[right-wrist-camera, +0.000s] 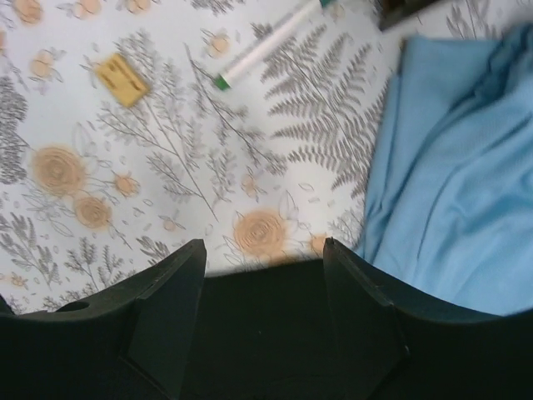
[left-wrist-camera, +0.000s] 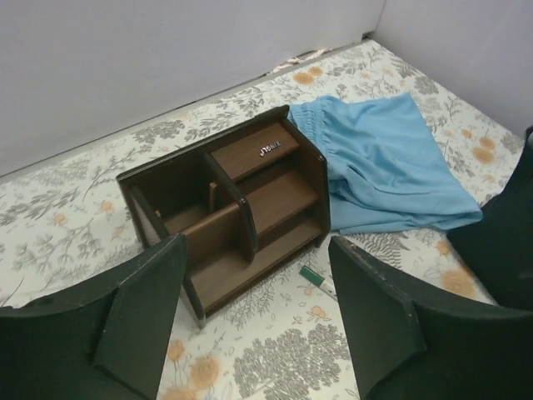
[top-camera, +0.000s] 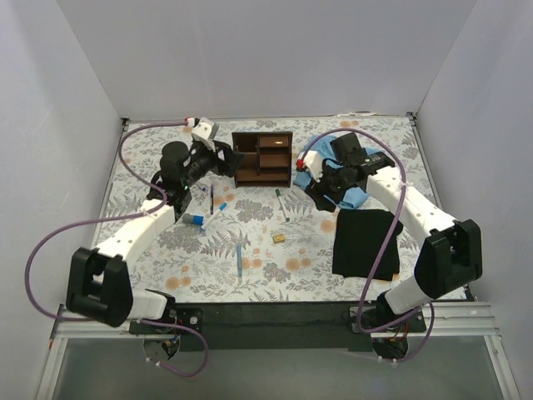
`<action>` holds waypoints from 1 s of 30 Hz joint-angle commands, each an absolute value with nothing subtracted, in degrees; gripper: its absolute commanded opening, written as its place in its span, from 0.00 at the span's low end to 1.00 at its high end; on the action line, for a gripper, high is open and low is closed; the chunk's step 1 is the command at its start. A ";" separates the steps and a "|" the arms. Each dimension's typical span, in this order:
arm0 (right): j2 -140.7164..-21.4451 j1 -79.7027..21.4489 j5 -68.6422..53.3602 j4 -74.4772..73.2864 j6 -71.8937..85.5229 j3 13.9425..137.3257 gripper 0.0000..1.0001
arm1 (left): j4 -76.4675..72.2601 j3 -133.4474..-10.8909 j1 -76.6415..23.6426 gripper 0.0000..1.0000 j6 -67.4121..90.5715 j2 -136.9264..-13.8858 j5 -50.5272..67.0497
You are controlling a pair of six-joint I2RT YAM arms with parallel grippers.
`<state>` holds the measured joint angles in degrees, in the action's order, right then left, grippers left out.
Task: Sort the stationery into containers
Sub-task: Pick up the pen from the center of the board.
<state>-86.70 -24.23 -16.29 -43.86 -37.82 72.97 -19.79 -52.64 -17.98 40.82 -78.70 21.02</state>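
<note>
The sorting is looking barely begun. The organizer is sitting near the far edge of the table, about midway along it. None of the compartments showing in the left wrist view is holding any stationery.

The pieces are all lying loose on the table. A green-tipped marker is resting just on the near side of the organizer, with a tan block closer to the near edge and a blue pen closer again. Toward the left edge, a blue-and-white cylinder, a short blue piece and a dark pen are lying near one another.

The left gripper is hovering just left of the organizer with its jaws standing wide and nothing between them. The right gripper is hanging spread and empty beside the light blue cloth, facing the marker and the tan block. A black cloth is lying toward the right edge.

By this showing, every visible piece is waiting to be picked up and slotted in.
</note>
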 commanded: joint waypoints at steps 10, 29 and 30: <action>-100.80 -31.29 -12.04 -30.23 2.16 82.26 0.61 | 15.53 -49.93 -7.65 0.72 53.70 -60.31 -5.01; -114.34 -38.14 -0.62 -29.18 15.29 84.28 0.52 | 19.51 -45.00 -6.33 0.71 50.54 -50.98 -4.66; -114.61 -38.23 -0.27 -29.27 15.38 84.37 0.52 | 19.60 -45.09 -6.24 0.71 50.45 -50.89 -4.40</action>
